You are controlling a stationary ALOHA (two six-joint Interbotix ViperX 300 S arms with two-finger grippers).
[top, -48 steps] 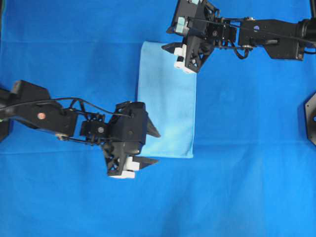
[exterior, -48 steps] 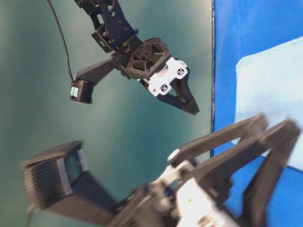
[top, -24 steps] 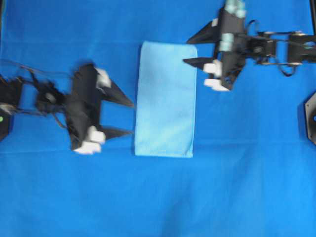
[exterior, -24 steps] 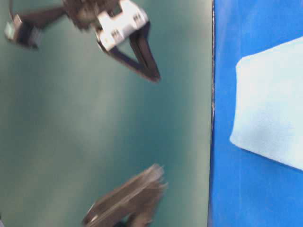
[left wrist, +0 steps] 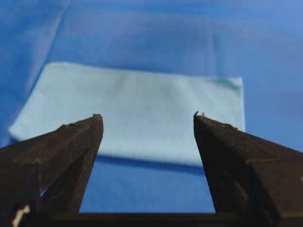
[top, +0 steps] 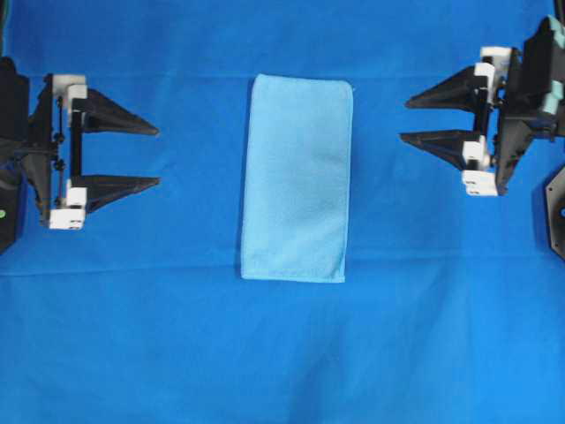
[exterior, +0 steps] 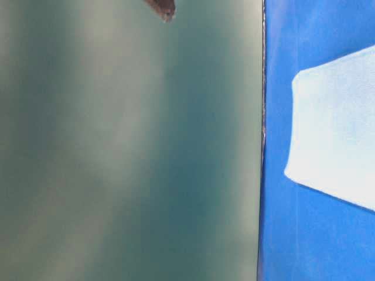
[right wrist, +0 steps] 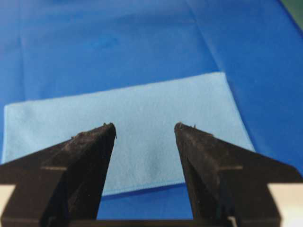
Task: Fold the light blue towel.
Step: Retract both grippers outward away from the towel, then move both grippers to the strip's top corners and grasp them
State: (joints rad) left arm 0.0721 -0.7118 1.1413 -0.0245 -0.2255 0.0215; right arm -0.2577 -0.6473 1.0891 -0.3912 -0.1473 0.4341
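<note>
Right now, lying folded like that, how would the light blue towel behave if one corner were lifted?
The towel looks thin and lies flat on the blue sheet, so it would probably droop limply. Its folded layers would likely fall open. It seems light.

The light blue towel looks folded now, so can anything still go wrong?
Perhaps two things. The pale sky-blue microfibre towel lies folded but loose on the big royal-blue sheet, so it could spring open or slide. If another fold is wanted, the open left gripper and right gripper, both well clear, might pinch the sheet along with it.
</note>
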